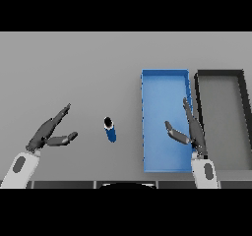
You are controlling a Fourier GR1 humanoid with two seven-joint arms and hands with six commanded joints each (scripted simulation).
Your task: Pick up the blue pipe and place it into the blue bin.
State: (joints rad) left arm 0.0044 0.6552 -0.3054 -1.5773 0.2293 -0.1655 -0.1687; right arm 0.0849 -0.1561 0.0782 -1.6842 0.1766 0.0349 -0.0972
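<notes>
On the flat grey table (74,68) we see the shallow blue rectangular bin (164,82) under our right hand (194,132), fingers spread and holding nothing. The short blue pipe (110,130) stands upright on the table, apart from both. Our left hand (47,134), spread, looks slightly nearer it.

**Pipe on table, both hands open**

Blue pipe (110,129) near table (74,68) front edge, left of blue bin (165,80). Dark bin (220,75) at right edge. Left hand (45,134) spread beside pipe; right hand (193,132) open over blue bin's right wall.
</notes>
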